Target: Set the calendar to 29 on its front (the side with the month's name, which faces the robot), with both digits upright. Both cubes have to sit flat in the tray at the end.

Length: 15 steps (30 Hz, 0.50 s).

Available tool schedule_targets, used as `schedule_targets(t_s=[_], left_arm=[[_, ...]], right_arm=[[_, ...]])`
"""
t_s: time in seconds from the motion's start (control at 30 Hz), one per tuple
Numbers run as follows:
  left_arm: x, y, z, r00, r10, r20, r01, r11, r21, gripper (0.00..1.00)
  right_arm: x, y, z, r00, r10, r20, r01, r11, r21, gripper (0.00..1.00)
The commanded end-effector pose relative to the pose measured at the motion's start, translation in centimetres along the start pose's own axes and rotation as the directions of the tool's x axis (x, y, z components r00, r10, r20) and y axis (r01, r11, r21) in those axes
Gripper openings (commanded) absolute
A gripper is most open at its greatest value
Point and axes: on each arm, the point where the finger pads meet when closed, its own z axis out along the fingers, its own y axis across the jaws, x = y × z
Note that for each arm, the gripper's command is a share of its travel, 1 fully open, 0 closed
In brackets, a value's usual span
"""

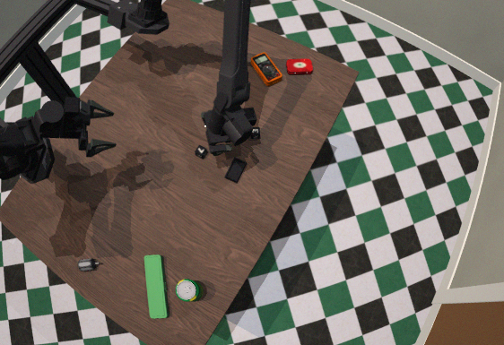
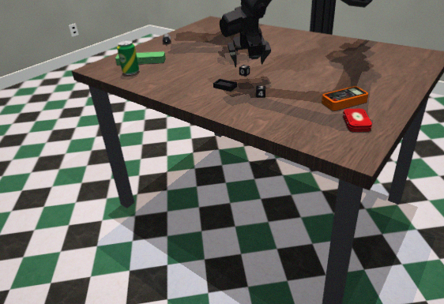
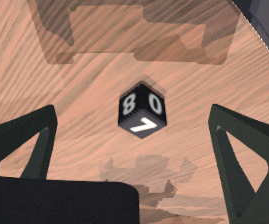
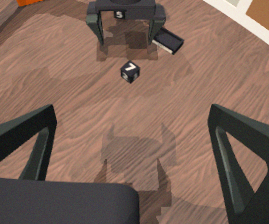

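Note:
One black cube (image 1: 201,151) (image 2: 244,70) (image 3: 142,112) (image 4: 130,72) has 7 on top; 8 and 0 show on its sides in the left wrist view. The other black cube (image 1: 255,133) (image 2: 261,91) (image 4: 119,14) shows 4 towards the exterior camera. The black tray (image 1: 236,170) (image 2: 225,88) (image 4: 167,40) is empty on the table beside them; a pale strip shows on one side, unreadable. My left gripper (image 2: 250,63) (image 3: 132,113) (image 4: 125,43) is open above the table near the 7-topped cube, holding nothing. My right gripper (image 1: 114,129) (image 4: 132,112) is open and empty, high and away from the cubes.
An orange multimeter (image 1: 266,69) (image 2: 344,98) and a red tin (image 1: 299,66) (image 2: 357,120) lie beyond the 4 cube. A green case (image 1: 155,286) (image 2: 152,58), a green can (image 1: 187,289) (image 2: 128,58) and a small grey object (image 1: 87,264) (image 2: 167,39) stand far from the tray.

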Motion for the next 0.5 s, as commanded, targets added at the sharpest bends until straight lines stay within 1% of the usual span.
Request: schedule_targets(t_s=[0.0, 0.13, 0.17, 0.2, 0.23, 0.3, 0.33, 0.4, 0.47], left_arm=[[-0.7, -1.6, -1.2, 1.0, -0.017, 0.01, 0.017, 0.999, 0.031, 1.0], [-0.7, -1.6, -1.2, 1.0, -0.017, 0.01, 0.017, 0.999, 0.031, 1.0], [-0.3, -1.0, -0.7, 1.0, -0.014, 0.006, 0.014, 1.0, 0.019, 1.0], [-0.3, -1.0, -0.7, 1.0, -0.014, 0.006, 0.014, 1.0, 0.019, 1.0], [-0.4, -2.2, -1.1, 1.0, -0.002, 0.019, 0.001, 0.999, 0.048, 0.89], [0.7, -2.7, -0.1, 0.998, 0.056, 0.022, -0.057, 0.997, 0.056, 0.66], [0.9, -3.3, -0.1, 0.997, 0.075, 0.03, -0.077, 0.994, 0.072, 0.55], [1.8, -5.1, 0.0, 0.988, 0.141, 0.062, -0.148, 0.98, 0.129, 0.53], [2.7, -6.3, 0.6, 0.972, 0.21, 0.108, -0.226, 0.959, 0.173, 0.53]], right_arm=[[-0.6, 0.1, 0.4, 1.0, 0.01, 0.005, -0.01, 1.0, 0.002, 1.0], [-0.6, 0.1, 0.4, 1.0, 0.01, 0.005, -0.01, 1.0, 0.002, 1.0], [-0.6, 0.1, 0.4, 1.0, 0.01, 0.005, -0.01, 1.0, 0.002, 1.0], [-0.6, 0.1, 0.4, 1.0, 0.01, 0.005, -0.01, 1.0, 0.002, 1.0], [-0.6, 0.1, 0.4, 1.0, 0.01, 0.005, -0.01, 1.0, 0.002, 1.0], [-0.6, 0.1, 0.4, 1.0, 0.01, 0.005, -0.01, 1.0, 0.002, 1.0], [-0.6, 0.1, 0.4, 1.0, 0.01, 0.005, -0.01, 1.0, 0.002, 1.0], [-0.6, 0.1, 0.4, 1.0, 0.01, 0.005, -0.01, 1.0, 0.002, 1.0], [-0.6, 0.1, 0.4, 1.0, 0.01, 0.005, -0.01, 1.0, 0.002, 1.0]])
